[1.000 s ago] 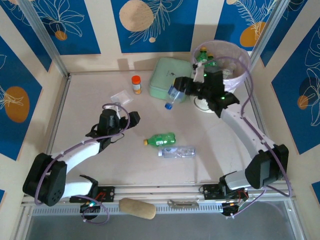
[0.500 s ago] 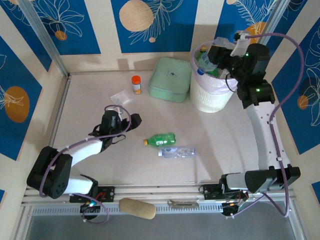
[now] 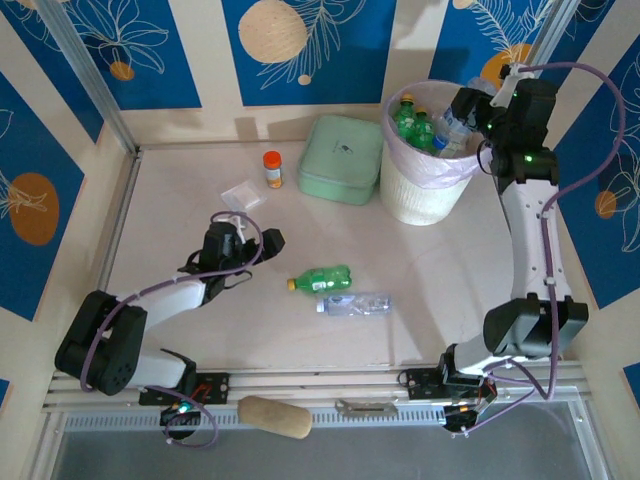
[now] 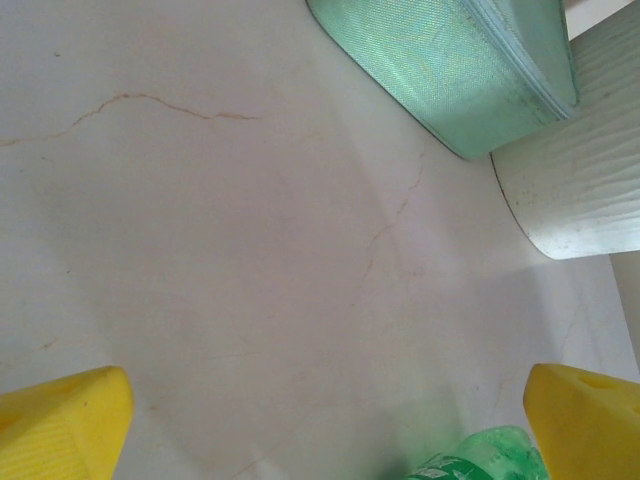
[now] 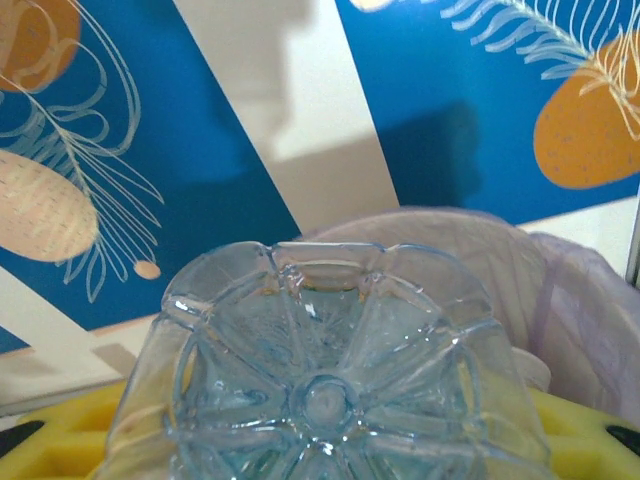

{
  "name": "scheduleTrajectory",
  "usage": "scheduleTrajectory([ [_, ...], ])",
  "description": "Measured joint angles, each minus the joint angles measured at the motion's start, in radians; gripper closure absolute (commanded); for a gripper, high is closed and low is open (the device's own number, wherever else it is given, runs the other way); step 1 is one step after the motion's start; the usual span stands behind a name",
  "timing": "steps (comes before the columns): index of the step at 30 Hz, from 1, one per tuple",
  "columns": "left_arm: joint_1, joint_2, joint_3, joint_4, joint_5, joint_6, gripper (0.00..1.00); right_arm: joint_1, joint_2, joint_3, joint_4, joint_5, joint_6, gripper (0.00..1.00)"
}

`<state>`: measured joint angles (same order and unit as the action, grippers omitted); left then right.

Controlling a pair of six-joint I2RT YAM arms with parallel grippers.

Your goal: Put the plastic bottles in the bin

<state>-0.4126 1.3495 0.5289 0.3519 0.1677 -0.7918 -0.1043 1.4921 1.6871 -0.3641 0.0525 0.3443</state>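
My right gripper [image 3: 468, 115] hangs over the bin [image 3: 415, 200], shut on a clear plastic bottle [image 3: 450, 136] that tilts down into the opening. In the right wrist view the bottle's ribbed base [image 5: 325, 380] sits between the yellow fingers [image 5: 590, 430], with the pale bag lining [image 5: 480, 270] behind it. Two green bottles [image 3: 408, 116] lie inside the bin. On the table lie a green bottle [image 3: 322, 277] and a clear bottle [image 3: 355, 303]. My left gripper [image 3: 265, 240] is open, low over the table, left of them. The green bottle [image 4: 480, 455] shows near its right finger [image 4: 585, 420].
A mint green lidded box [image 3: 342, 158] stands left of the bin, also seen as the box [image 4: 450, 60] beside the bin wall [image 4: 580, 180]. An orange-capped jar [image 3: 272, 168] and a small clear bag [image 3: 243, 194] lie at the back left. A tan roll [image 3: 275, 417] rests on the near rail.
The right arm has carried the clear bottle from beside the mint box up and right, over the bin's opening. The left arm has hardly moved.
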Motion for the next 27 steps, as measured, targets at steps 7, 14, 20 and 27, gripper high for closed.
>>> scheduleTrajectory([
  [7, 0.0, -0.007, -0.021, 0.0, 0.0, -0.016, 0.0, 0.0, 0.082, 0.0, -0.025, -0.04, 0.039, 0.5],
  [14, 0.0, -0.016, -0.024, 0.001, 0.0, -0.016, 0.0, -0.001, 0.142, 0.004, -0.048, -0.08, 0.077, 0.41],
  [20, 0.0, -0.016, -0.031, 0.007, 0.0, -0.022, 0.0, -0.001, 0.168, 0.06, -0.077, -0.071, 0.09, 0.18],
  [27, 0.0, -0.027, -0.034, 0.007, 0.0, -0.023, 0.0, 0.0, 0.184, 0.203, -0.116, -0.025, 0.063, 0.13],
])
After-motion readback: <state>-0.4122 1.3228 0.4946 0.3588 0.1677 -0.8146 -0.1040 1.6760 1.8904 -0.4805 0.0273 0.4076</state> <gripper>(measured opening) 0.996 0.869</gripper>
